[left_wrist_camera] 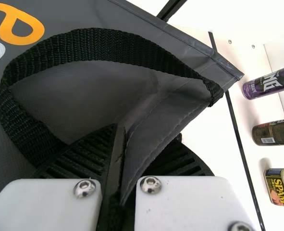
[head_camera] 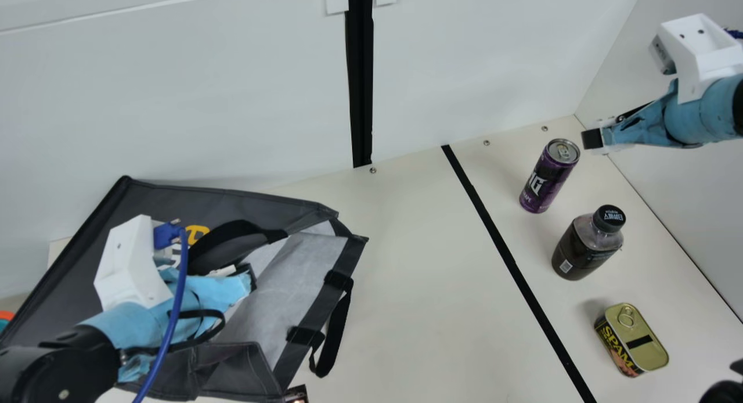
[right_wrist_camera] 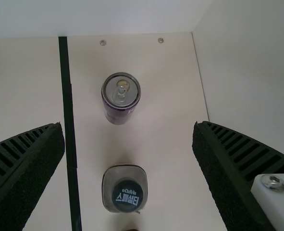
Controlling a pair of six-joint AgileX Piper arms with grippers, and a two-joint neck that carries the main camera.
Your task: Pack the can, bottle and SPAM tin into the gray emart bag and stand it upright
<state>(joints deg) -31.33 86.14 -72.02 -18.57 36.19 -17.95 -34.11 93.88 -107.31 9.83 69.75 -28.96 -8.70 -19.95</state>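
Note:
My left gripper (head_camera: pixel 246 278) is at the gray bag (head_camera: pixel 261 202), which lies on its side with its mouth facing the table's middle. In the left wrist view my left gripper (left_wrist_camera: pixel 120 168) is shut on the upper edge of the bag (left_wrist_camera: pixel 156 130), beside a black handle loop. My right gripper (head_camera: pixel 592 139) is above the table by the purple can (head_camera: pixel 548 176); in the right wrist view my right gripper (right_wrist_camera: pixel 129 149) stands open with nothing between its fingers. The can, the dark bottle (head_camera: pixel 586 243) and the SPAM tin (head_camera: pixel 631 339) stand in a row at the right.
A white wall (head_camera: pixel 232 101) rises behind the table (head_camera: pixel 418 275), another at the right. A black tape line (head_camera: pixel 511 263) runs between bag and items. A small dark object (head_camera: pixel 296 393) lies at the near edge.

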